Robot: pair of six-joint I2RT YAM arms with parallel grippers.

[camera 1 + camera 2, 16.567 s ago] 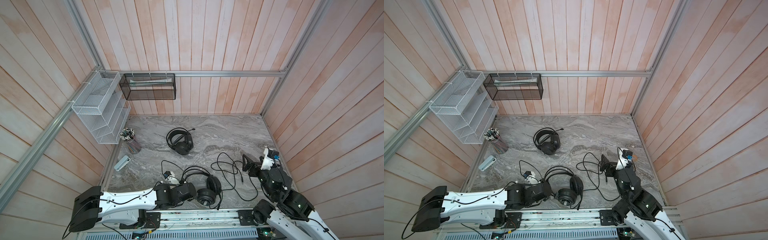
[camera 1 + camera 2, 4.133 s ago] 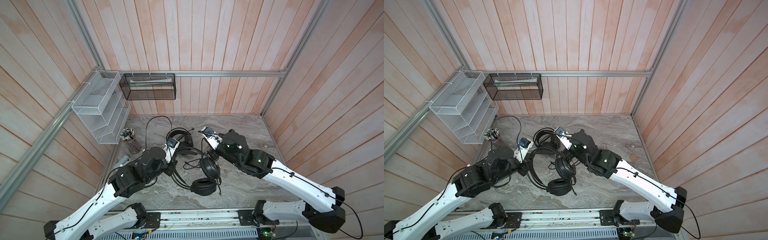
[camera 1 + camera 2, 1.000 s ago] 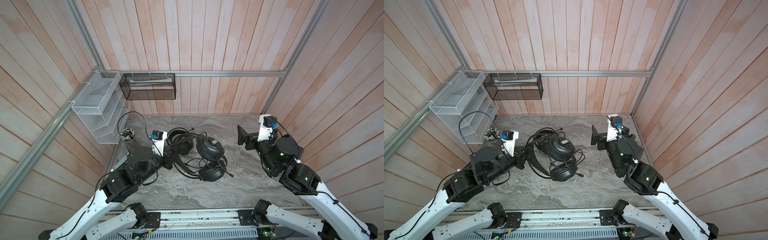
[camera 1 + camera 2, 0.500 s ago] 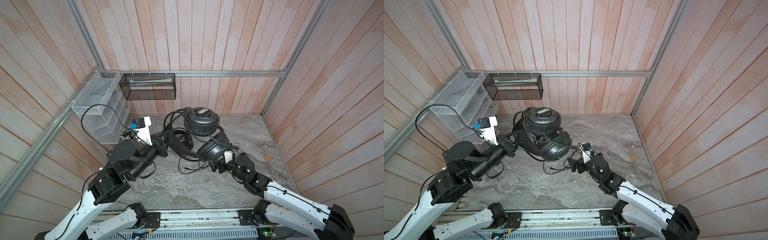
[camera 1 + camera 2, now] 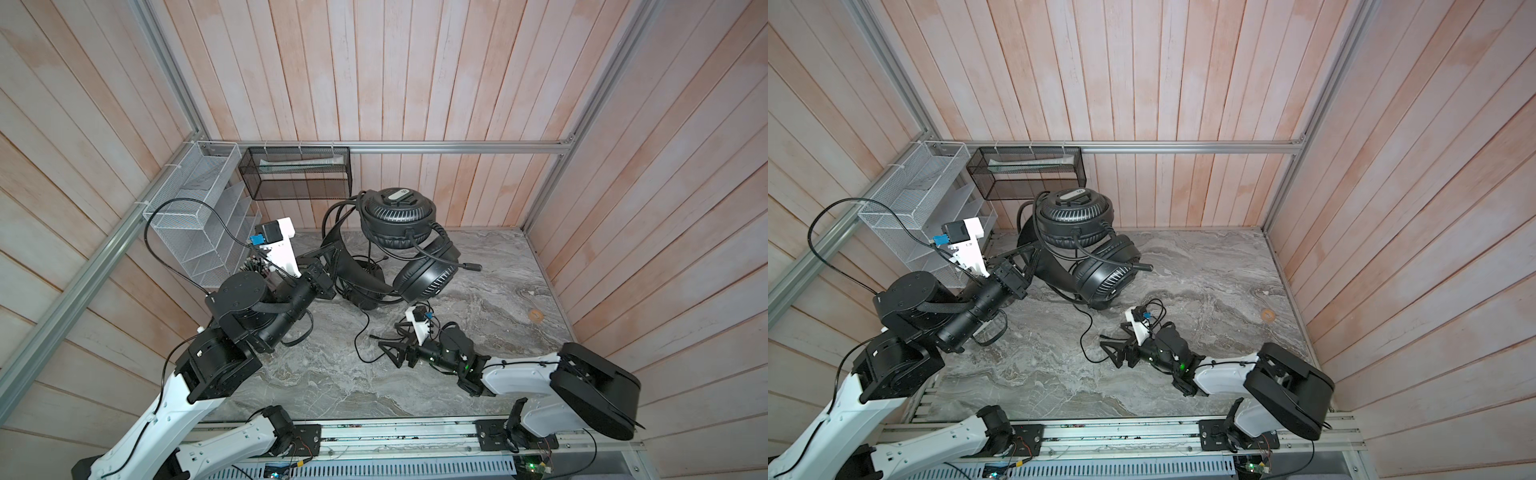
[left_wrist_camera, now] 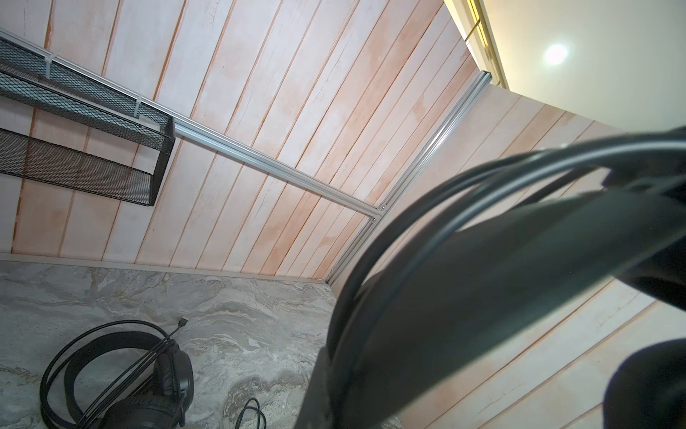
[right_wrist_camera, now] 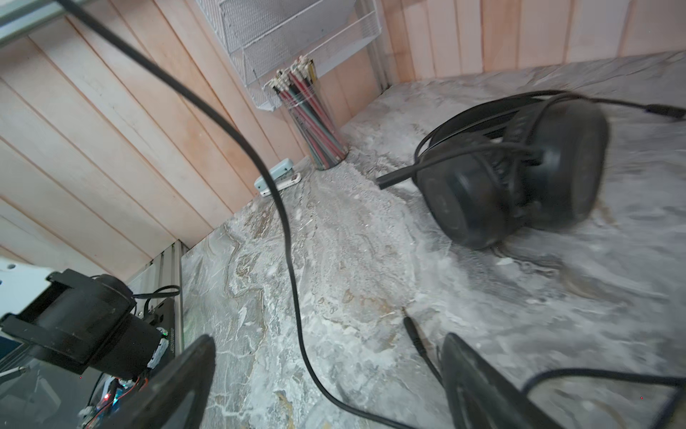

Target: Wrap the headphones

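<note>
My left gripper [image 5: 326, 266] [image 5: 1023, 262] is shut on the headband of the grille-backed headphones [image 5: 397, 216] [image 5: 1075, 218] and holds them in the air near the back wall. In the left wrist view the headband [image 6: 482, 282] fills the space by the gripper [image 6: 334, 401]. Its cable [image 5: 365, 328] hangs down onto the table. The smooth-cupped headphones [image 7: 512, 167] [image 6: 122, 379] lie on the table below, largely hidden in both top views. My right gripper [image 5: 384, 353] [image 5: 1111, 351] [image 7: 326, 371] stands open low over the table, astride the cable [image 7: 293, 297]. A plug [image 7: 414, 328] lies by one finger.
A white wire rack [image 5: 199, 208] and a black mesh basket [image 5: 299, 174] hang at the back left. A cup of pencils [image 7: 315, 122] and a small pale blue device [image 7: 278, 178] stand along the left wall. A small brown ring [image 5: 536, 314] lies far right.
The left gripper has lifted the grille-backed headphones higher over the last second. The right gripper has swung down from the right and moved front-left over the cable.
</note>
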